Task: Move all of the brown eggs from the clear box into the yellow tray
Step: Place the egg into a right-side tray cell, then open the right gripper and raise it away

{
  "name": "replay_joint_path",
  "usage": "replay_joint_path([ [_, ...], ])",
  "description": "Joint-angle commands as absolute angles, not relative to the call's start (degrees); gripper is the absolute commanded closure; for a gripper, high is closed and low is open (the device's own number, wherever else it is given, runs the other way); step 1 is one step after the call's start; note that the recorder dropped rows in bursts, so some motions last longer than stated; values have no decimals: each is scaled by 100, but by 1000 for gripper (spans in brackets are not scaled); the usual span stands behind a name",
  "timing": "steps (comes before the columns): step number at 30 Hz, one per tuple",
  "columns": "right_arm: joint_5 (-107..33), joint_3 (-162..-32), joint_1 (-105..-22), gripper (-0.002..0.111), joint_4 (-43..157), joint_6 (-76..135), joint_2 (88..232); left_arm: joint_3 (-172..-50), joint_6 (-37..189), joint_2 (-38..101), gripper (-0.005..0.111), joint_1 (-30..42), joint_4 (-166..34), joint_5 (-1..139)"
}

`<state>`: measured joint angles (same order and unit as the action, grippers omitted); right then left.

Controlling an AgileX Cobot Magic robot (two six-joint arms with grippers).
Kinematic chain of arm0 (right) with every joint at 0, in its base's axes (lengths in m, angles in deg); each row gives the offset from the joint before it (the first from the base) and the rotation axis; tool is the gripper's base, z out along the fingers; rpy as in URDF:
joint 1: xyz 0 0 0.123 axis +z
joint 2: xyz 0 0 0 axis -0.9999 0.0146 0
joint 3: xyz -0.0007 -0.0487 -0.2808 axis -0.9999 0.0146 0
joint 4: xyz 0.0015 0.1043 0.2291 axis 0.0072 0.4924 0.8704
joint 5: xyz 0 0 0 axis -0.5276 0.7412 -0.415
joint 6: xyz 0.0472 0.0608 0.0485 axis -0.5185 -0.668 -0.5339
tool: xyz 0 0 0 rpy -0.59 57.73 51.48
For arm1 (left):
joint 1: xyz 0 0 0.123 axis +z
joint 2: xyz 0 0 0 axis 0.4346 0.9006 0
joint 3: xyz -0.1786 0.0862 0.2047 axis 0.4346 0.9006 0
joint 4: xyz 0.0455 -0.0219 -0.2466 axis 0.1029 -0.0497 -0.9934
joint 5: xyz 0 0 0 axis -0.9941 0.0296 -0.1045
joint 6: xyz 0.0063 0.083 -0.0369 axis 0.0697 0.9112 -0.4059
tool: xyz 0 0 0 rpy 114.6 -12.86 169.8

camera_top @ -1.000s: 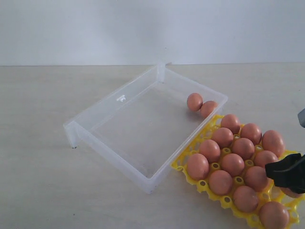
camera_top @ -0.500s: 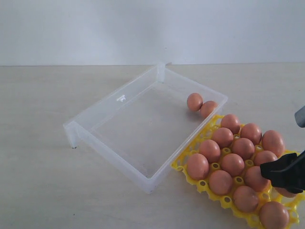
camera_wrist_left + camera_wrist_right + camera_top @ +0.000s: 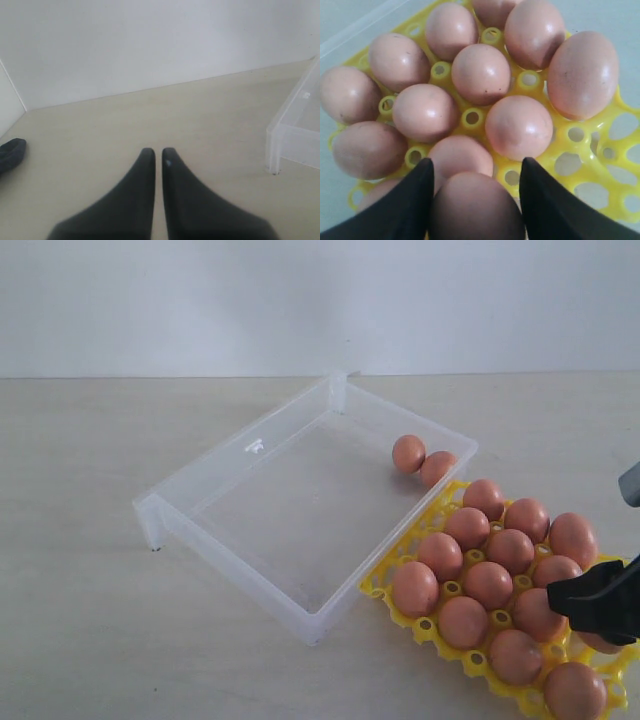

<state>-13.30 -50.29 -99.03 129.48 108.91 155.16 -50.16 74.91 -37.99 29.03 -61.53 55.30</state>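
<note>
Two brown eggs (image 3: 408, 453) (image 3: 437, 468) lie together at the far right corner of the clear box (image 3: 230, 455). To the box's right, the yellow tray (image 3: 377, 587) holds several brown eggs in its cups. My right gripper (image 3: 598, 605) hangs over the tray's near right part. In the right wrist view its fingers (image 3: 477, 161) stand on either side of a shadowed brown egg (image 3: 475, 207) and press against it, just above the tray (image 3: 615, 155). My left gripper (image 3: 158, 151) is shut and empty over bare table, with a corner of the clear box (image 3: 295, 130) to one side.
The pale wooden table runs to a white wall behind. Most of the clear box's floor is bare. Several tray cups (image 3: 570, 162) beside the held egg stand open. A dark object (image 3: 10, 154) shows at the edge of the left wrist view.
My right gripper has shifted slightly to the left over the tray. The eggs, box and tray have not moved.
</note>
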Motion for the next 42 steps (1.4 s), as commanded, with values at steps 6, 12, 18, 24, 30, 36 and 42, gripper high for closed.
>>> replay_joint_path([
  [6, -1581, -5026, -9930, 35, 12962, 10856, 15535, -5030, 7474, -3813, 103, 2862, -6183, 5568],
  [12, -1597, -5026, -9930, 35, 13007, 10856, 15535, -5030, 7474, -3813, 103, 2862, -6183, 5568],
  [18, -1626, -5037, -9930, 35, 13170, 10856, 15535, -5030, 7474, -3813, 103, 2862, -6183, 5568],
  [24, -1509, -5406, -9930, 35, 13281, 10761, 15463, -5030, 7474, -3813, 103, 2862, -6183, 5568],
  [30, -1390, -6956, -9930, 38, 14527, 10744, 15442, -5030, 7474, -3813, 103, 2862, -6183, 5568],
  [36, -1104, -8744, -9930, 76, 15043, 10730, 15568, -5030, 7474, -3813, 103, 2862, -6183, 5568],
  [42, -455, -10285, -9930, 108, 15043, 10758, 16219, -5030, 7474, -3813, 103, 2862, -6183, 5568],
])
